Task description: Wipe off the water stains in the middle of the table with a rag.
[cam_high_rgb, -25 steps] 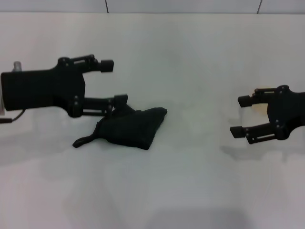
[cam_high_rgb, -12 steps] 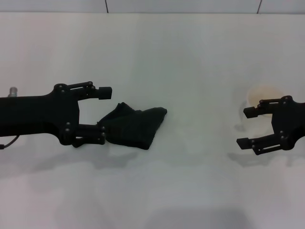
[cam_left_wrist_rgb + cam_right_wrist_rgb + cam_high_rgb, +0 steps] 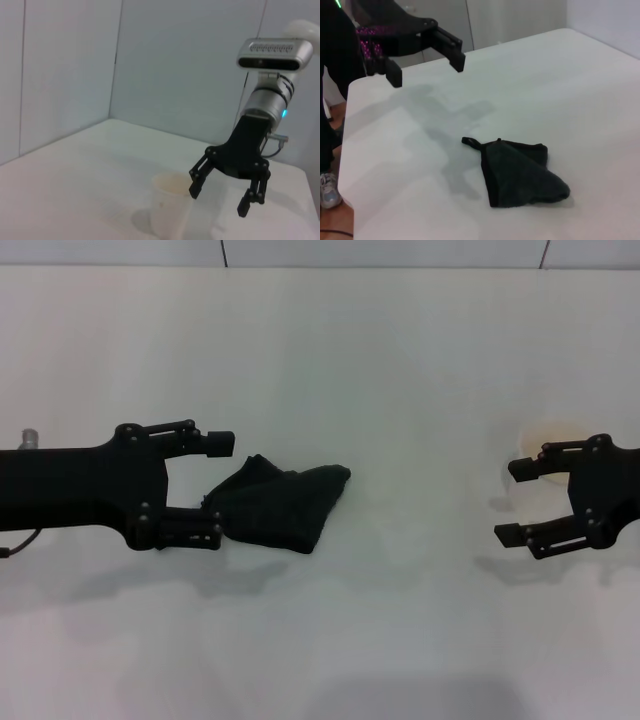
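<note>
The black rag (image 3: 285, 502) lies crumpled on the white table (image 3: 400, 360), left of the middle; it also shows in the right wrist view (image 3: 520, 172). My left gripper (image 3: 218, 487) is open and empty. In the head view its fingers straddle the rag's left end. The right wrist view shows the left gripper (image 3: 426, 70) raised above the table, apart from the rag. My right gripper (image 3: 510, 502) is open and empty at the right, and shows in the left wrist view (image 3: 218, 201). The water stains do not show in any view.
A cream paper cup (image 3: 550, 435) stands just behind the right gripper; it also shows in the left wrist view (image 3: 167, 207). The table's far edge meets a grey wall (image 3: 380, 252).
The left arm has moved nearer and now covers the rag's loose tail. The right gripper has moved down a little, uncovering the cup. The rag has not moved.
</note>
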Robot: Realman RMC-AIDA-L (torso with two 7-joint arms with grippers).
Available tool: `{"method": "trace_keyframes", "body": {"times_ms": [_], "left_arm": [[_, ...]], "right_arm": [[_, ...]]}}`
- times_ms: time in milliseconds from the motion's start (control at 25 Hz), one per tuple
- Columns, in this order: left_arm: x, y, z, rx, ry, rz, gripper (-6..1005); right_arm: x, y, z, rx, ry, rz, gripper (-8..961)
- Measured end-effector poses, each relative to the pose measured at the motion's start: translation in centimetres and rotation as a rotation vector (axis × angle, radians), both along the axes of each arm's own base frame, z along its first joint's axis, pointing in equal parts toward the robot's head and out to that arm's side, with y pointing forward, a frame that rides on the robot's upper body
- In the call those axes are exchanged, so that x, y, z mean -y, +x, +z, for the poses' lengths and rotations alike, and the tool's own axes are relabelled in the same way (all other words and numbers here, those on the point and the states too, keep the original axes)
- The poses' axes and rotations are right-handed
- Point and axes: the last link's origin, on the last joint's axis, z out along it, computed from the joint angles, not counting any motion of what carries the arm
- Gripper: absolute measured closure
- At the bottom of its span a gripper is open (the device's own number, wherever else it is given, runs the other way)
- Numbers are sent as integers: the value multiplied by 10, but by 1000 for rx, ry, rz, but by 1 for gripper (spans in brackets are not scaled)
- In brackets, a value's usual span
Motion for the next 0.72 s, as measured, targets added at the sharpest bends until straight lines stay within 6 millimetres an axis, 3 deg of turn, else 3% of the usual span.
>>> {"method": "trace_keyframes", "body": {"times_ms": [720], "left_arm": [[2, -1, -3, -12, -21, 19, 115]], "right_arm": [[1, -1, 0, -18, -3, -10, 115]]}}
